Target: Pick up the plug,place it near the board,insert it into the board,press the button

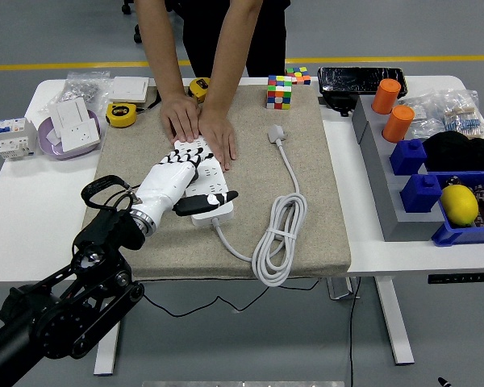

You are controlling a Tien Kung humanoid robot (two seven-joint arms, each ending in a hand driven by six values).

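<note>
The white power board (215,188) lies on the beige mat (306,121), and a person's two hands (200,126) press flat on its far end. My left hand (205,177) rests over the board's middle, open, its black-tipped fingers (189,157) stretched toward the person's hands and the thumb (210,201) lying across the near end. It holds nothing. The board's grey plug (276,134) lies loose on the mat to the right, and its white cable runs down to a coil (278,234). I cannot make out the board's button.
A Rubik's cube (280,91) stands at the mat's far edge. Tape measures (122,114) and a purple bowl with a socket (71,133) sit at the left. A grey rack with orange cylinders (393,109), blue bins and a yellow ball (459,204) fill the right.
</note>
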